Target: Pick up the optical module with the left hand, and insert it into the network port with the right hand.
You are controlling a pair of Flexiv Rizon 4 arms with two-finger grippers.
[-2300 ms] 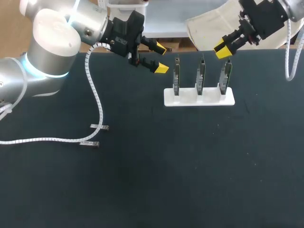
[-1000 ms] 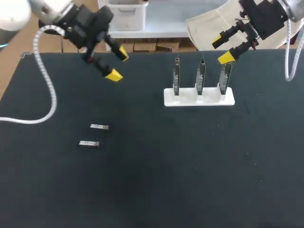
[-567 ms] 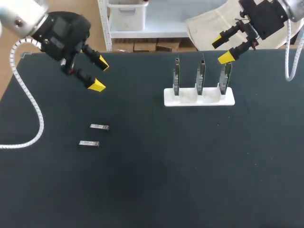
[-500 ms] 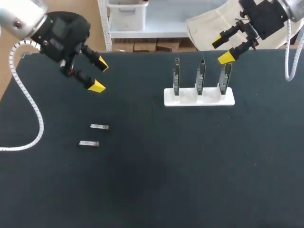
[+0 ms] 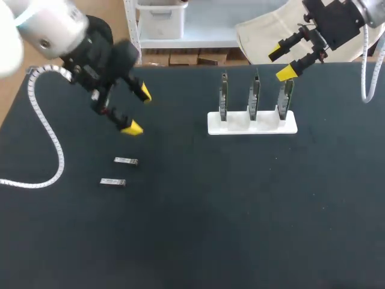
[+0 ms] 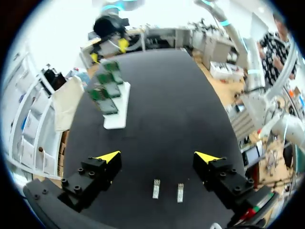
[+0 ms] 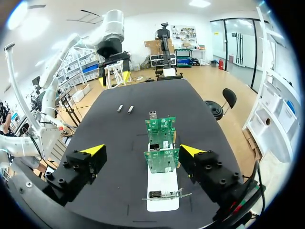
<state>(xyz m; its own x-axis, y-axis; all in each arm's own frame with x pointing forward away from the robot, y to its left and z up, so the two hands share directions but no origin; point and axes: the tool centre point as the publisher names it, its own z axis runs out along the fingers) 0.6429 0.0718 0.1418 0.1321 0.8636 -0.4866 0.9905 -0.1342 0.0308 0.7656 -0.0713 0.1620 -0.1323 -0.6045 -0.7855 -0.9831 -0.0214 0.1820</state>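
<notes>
Left gripper (image 5: 138,110), fingers apart, hangs near the module (image 5: 126,161) lying flat on the table (image 5: 240,211) beside a second module (image 5: 113,182); looks small, light, stiff, probably slick metal, so pinch its long sides mid-body, not the ends.

The left arm (image 5: 51,27) is round and silver-white. The left pincer (image 5: 138,110) and right pincer (image 5: 280,63) are black with yellow tips and white curly cables (image 5: 363,60).

Spread fingers (image 6: 108,157) hang above two optical modules (image 6: 156,189).
</notes>
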